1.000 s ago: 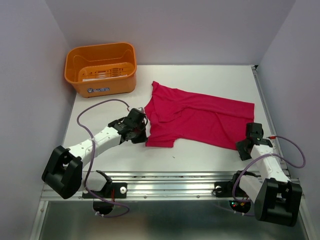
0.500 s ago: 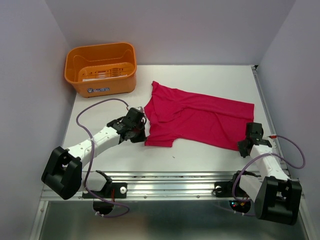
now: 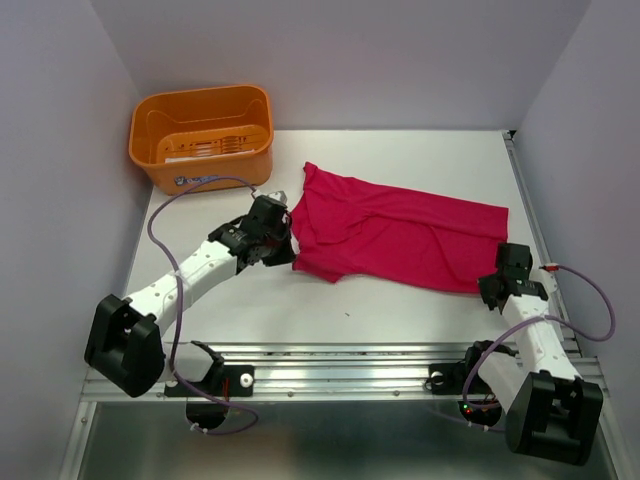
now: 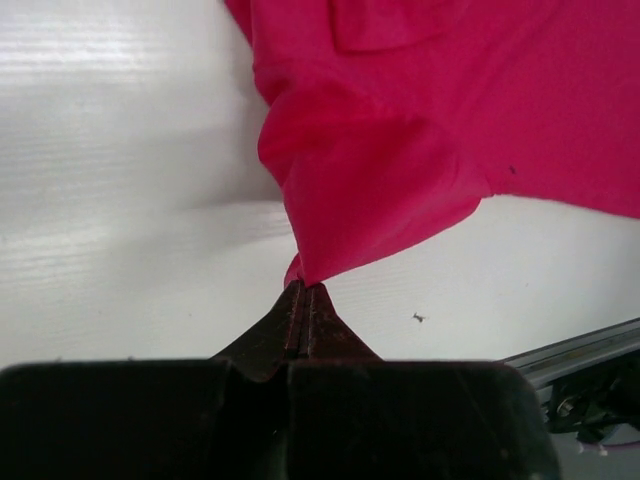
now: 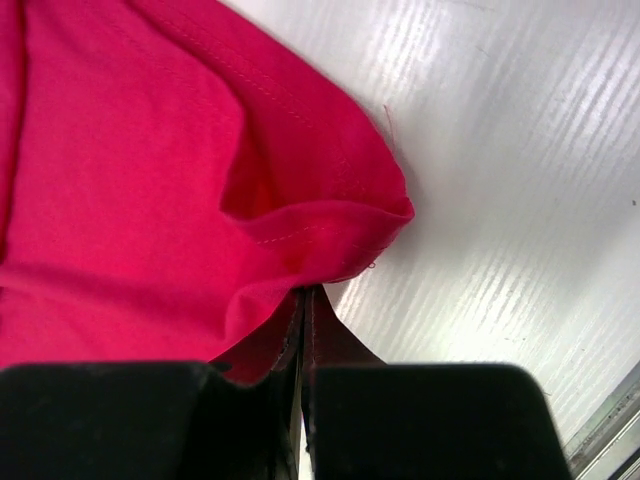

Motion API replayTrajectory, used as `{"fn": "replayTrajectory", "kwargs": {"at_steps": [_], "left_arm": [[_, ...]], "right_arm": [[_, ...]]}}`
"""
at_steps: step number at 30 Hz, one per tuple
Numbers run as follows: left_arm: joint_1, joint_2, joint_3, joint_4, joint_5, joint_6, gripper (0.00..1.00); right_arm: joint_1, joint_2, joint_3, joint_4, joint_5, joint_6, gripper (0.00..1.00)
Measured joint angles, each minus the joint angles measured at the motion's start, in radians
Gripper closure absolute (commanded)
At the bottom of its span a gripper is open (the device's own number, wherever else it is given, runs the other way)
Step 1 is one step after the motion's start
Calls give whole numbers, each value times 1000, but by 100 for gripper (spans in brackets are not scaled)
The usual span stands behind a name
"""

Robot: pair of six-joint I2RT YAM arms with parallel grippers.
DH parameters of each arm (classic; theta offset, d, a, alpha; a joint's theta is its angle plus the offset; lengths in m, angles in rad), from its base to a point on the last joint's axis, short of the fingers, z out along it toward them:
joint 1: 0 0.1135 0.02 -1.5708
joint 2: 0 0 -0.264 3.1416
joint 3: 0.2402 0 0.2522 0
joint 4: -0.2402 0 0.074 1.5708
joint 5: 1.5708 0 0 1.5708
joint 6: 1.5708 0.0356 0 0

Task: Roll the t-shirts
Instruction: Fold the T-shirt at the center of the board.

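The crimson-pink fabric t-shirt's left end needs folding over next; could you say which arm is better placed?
Likely left: left gripper is shut on the crimson-pink t-shirt there; right gripper pinches the opposite corner.

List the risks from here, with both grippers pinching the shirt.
1. The left gripper pinches only a thin tip of the t-shirt. That fabric may slip out if it is pulled.
2. The right gripper holds a folded-over hem corner, so one layer could pull free.
3. The t-shirt lies creased and unevenly folded on the table, so a roll started now would likely come out lopsided.
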Motion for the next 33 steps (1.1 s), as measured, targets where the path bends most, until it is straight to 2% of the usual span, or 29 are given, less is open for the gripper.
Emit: {"fn": "replayTrajectory", "kwargs": {"at_steps": [6, 22, 33], "left_arm": [[37, 70, 131, -10, -8, 28, 100], [38, 364, 547, -62, -111, 101, 100], [38, 556, 708, -64, -156, 134, 100]], "right_arm": [[0, 0, 38, -2, -15, -35, 99], [0, 86, 162, 42, -40, -113, 99], [0, 222, 243, 130, -42, -116, 99]]}}
